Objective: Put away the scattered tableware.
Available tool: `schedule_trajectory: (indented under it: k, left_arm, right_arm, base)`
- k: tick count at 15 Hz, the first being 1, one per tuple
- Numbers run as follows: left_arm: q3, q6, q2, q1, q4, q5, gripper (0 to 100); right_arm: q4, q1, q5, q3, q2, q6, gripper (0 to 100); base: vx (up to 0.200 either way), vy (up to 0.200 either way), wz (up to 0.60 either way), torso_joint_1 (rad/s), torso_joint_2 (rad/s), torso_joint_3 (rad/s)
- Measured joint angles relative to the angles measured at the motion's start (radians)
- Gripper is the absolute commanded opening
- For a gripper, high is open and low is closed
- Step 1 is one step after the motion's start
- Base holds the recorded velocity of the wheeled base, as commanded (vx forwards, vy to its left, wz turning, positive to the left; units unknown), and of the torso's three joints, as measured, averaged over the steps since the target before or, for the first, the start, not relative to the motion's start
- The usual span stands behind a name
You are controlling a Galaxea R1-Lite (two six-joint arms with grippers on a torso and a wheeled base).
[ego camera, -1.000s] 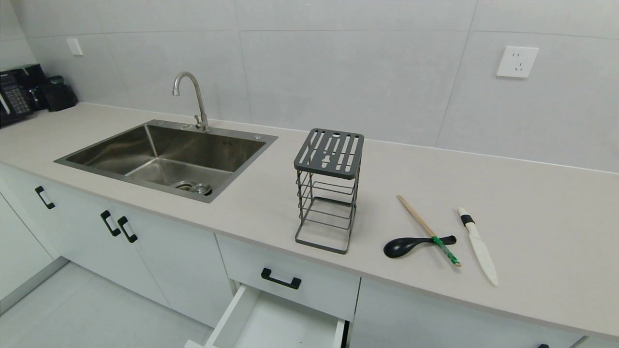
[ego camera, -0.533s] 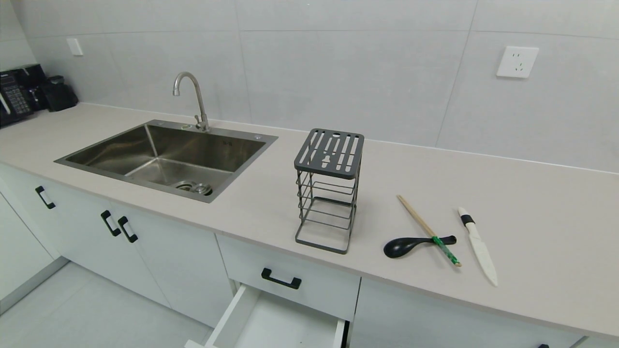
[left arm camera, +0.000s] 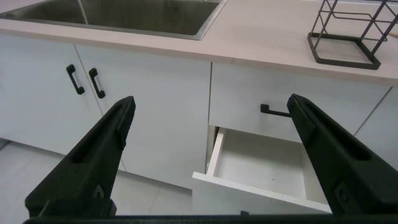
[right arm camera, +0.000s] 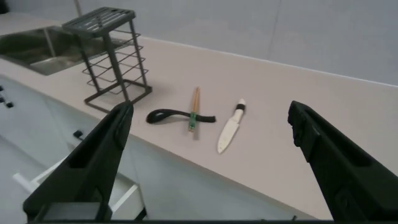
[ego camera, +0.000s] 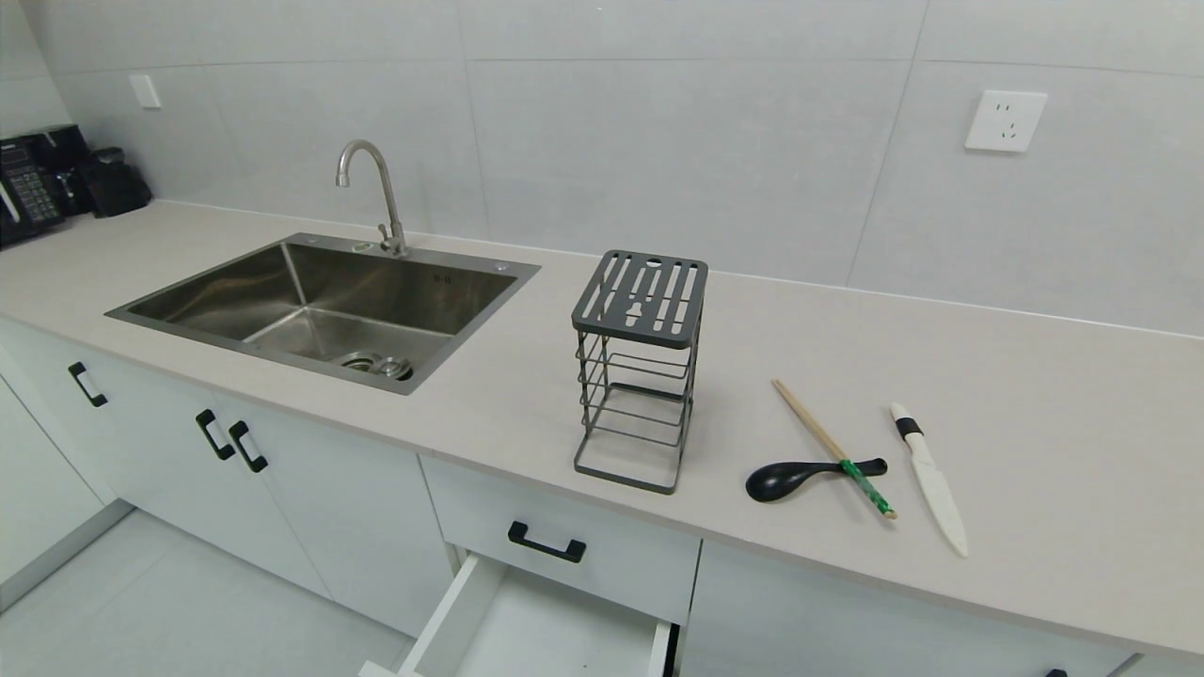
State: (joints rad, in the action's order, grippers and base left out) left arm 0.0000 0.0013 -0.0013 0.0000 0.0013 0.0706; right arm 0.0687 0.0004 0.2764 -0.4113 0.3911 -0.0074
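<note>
A dark grey wire rack with a slotted flat top stands upright on the pale beige countertop, between the stainless steel sink on its left and the loose tableware on its right. The tableware lies flat near the counter's front edge. A black plastic spoon is nearest the rack, with its bowl toward the rack. A pair of wooden chopsticks with a green band lies diagonally across the spoon's handle, touching it. A white knife with a black band on its handle lies just beside them on the far side, apart from both. The rack's slots hold no utensils. Below the counter, a white drawer stands pulled open beneath a closed drawer with a black handle. The left gripper hangs in front of the cabinets, higher than the counter and facing the open drawer, with its two black fingers spread wide and nothing between them. The right gripper sits off the counter's front edge, facing the spoon, chopsticks and knife. Its fingers are likewise wide apart and hold nothing.
</note>
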Motion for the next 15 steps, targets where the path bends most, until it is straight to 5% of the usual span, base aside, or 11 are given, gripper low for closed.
schedule_trajectory:
  k: [3,10,15]
  left_arm:
    - [0.000,0.000,0.000,0.000,0.000,0.000,100]
    - [0.000,0.000,0.000,0.000,0.000,0.000,100]
    - [0.000,0.000,0.000,0.000,0.000,0.000,100]
  right_arm:
    - [0.006,0.074,0.011,-0.073,0.257,-0.002,100]
    - [-0.009,0.430,-0.344,-0.307,0.790,0.035,100]
    - [-0.015,0.508,-0.391,-0.385,1.028,0.104,100]
  base:
    - [0.000,0.000,0.00,0.000,0.00,0.000]
    - [0.000,0.000,0.00,0.000,0.00,0.000]
    - [0.000,0.000,0.00,0.000,0.00,0.000]
